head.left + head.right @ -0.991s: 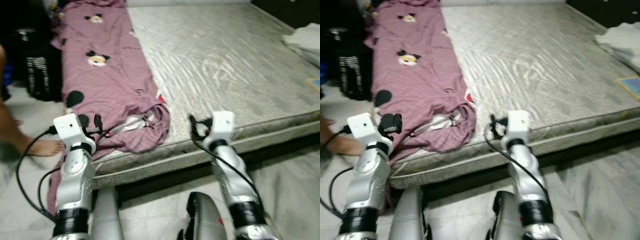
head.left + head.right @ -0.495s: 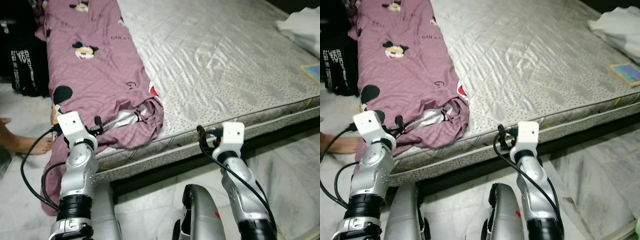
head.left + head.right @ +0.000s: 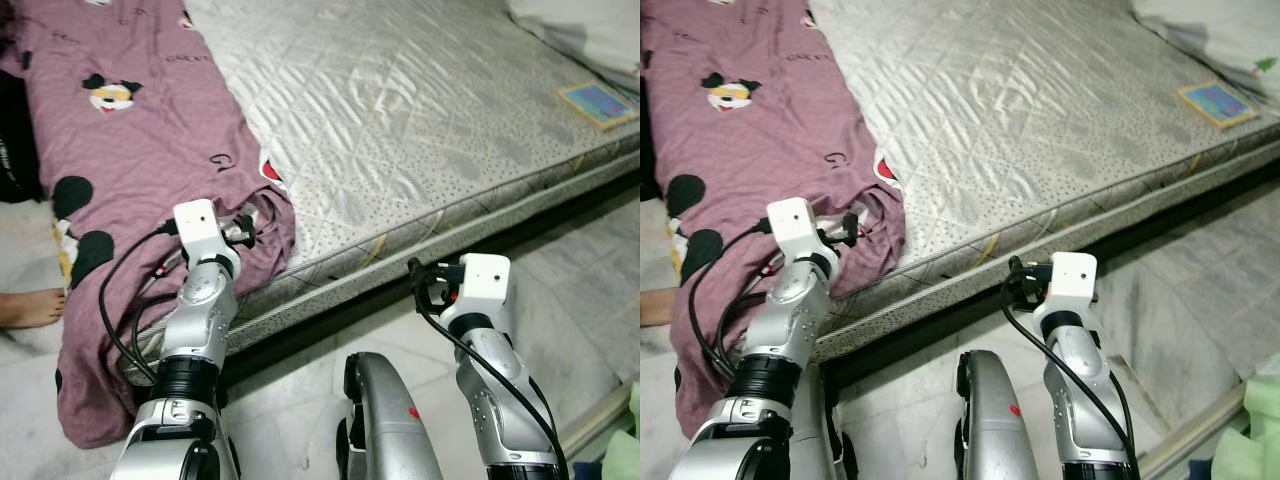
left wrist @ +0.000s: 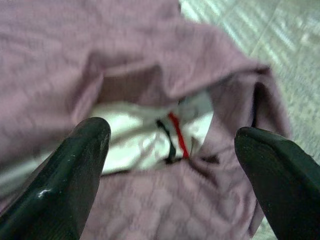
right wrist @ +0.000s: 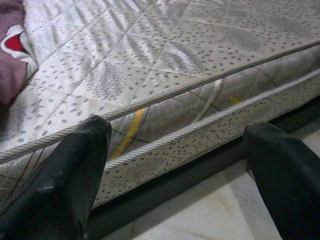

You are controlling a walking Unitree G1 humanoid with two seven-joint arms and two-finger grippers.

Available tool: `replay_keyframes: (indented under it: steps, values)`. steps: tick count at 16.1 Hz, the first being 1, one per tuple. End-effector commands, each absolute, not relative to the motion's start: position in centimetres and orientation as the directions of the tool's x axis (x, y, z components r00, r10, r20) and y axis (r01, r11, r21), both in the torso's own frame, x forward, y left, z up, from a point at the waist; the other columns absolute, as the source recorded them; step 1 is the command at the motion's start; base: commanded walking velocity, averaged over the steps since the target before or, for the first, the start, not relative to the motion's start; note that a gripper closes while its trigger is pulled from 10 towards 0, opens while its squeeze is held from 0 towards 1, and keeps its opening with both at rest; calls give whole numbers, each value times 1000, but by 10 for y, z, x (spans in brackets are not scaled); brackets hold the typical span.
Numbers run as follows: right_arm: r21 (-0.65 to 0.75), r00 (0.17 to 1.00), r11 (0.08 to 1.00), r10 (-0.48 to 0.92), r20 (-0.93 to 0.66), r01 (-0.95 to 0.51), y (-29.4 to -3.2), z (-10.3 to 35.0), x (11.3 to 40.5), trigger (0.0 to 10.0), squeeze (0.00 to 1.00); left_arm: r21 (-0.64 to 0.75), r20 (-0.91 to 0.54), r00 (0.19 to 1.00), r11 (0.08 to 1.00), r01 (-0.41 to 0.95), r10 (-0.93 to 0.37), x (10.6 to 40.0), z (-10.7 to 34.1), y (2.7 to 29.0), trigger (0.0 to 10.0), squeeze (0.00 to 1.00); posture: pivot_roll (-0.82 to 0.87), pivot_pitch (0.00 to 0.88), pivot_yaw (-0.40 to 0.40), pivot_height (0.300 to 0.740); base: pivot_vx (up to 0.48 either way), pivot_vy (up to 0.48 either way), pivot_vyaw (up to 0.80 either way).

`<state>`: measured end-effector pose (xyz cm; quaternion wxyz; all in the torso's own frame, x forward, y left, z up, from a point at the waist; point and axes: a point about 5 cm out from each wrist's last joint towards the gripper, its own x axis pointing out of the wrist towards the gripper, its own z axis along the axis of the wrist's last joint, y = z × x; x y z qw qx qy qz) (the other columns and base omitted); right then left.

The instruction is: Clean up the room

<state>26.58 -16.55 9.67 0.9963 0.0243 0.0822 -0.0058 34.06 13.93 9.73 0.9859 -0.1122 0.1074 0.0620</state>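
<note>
A mauve blanket (image 3: 130,150) printed with cartoon mice lies along the left side of a bare quilted mattress (image 3: 420,120) and hangs down to the floor. Its near end is bunched into a fold (image 3: 270,215) at the mattress edge. My left gripper (image 3: 248,226) is right at that fold. In the left wrist view it (image 4: 172,135) stands open, with the blanket's white lining (image 4: 140,145) and a red strip between the fingers. My right gripper (image 3: 425,285) hovers in front of the mattress side, open (image 5: 177,132) and holding nothing.
A small colourful book (image 3: 597,102) and white bedding (image 3: 590,30) lie at the mattress's far right. A person's bare foot (image 3: 25,308) rests on the floor at the left. Something green (image 3: 630,440) shows at the bottom right. Marble floor (image 3: 590,290) runs along the bed.
The camera has swung right and moved closer to the bed. My left gripper now sits against the blanket's bunched fold. My right gripper is lower, facing the mattress side.
</note>
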Motion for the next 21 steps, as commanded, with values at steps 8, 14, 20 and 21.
replay_keyframes:
  steps: [8, 14, 20, 21]
  values:
    - [4, 976, 997, -75, -202, 78, -192, 108, 236, 10000, 0, -188, -280, 952, 965, -183, 126, 355, 91, 142, 10000, 0, -144, 264, -53, 576, 0, 0, 0]
    - [-19, 947, 992, -124, -298, 124, -209, 112, 193, 10000, 0, -116, -219, 952, 964, -241, 212, 371, 108, 180, 10000, 0, -210, 382, -75, 576, 0, 0, 0]
    - [-8, 930, 992, -123, -348, 128, -208, 117, 179, 10000, 0, -70, -497, 867, 997, -24, -14, 358, 64, 150, 10000, 0, -220, 423, -75, 576, 0, 0, 0]
    - [-9, 928, 992, -120, -353, 125, -208, 118, 180, 10000, 0, -86, -546, 833, 995, 47, -87, 349, 51, 128, 10000, 0, -218, 419, -75, 576, 0, 0, 0]
